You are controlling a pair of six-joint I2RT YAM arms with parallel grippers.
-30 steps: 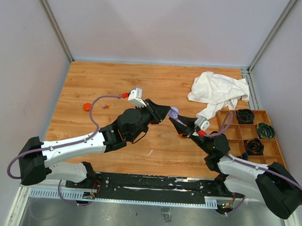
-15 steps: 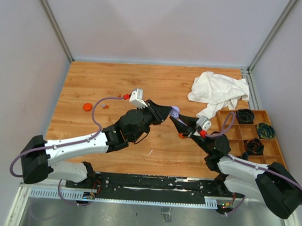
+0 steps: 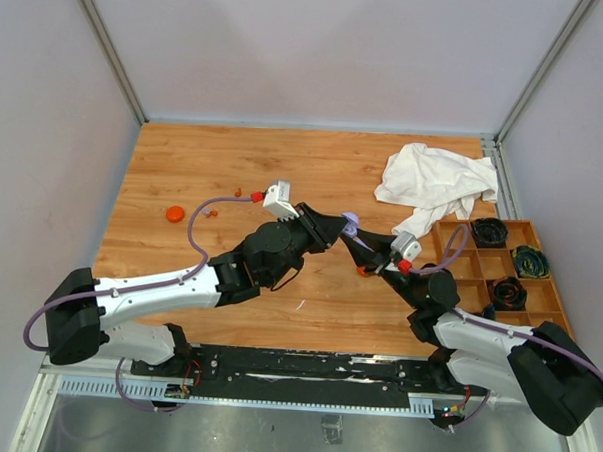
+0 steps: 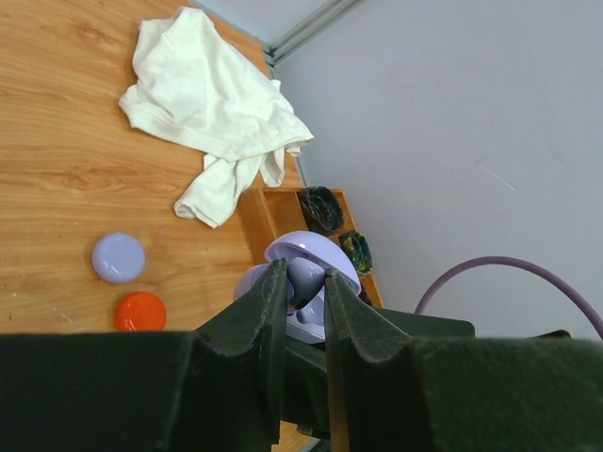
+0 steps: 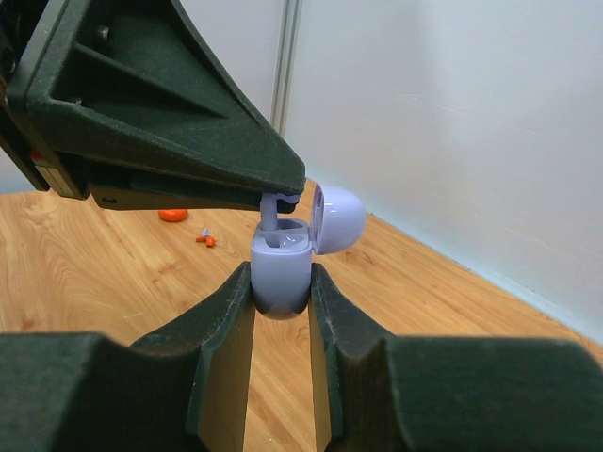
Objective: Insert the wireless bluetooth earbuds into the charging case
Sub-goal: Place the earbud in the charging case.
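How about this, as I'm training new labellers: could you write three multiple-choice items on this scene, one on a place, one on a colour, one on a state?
1. Where is the case?
A. Lying on the table
B. In the tray
C. Held in the right end effector

2. What colour is the case?
A. White
B. Lavender
C. Black

3. What state is the lid in?
A. Open
B. Shut
C. Taken off

Key:
1 C, the right end effector's fingers clamp the case above the table.
2 B, the body and the lid are both lavender.
3 A, the lid is hinged back, and the left end effector holds an earbud at the opening.
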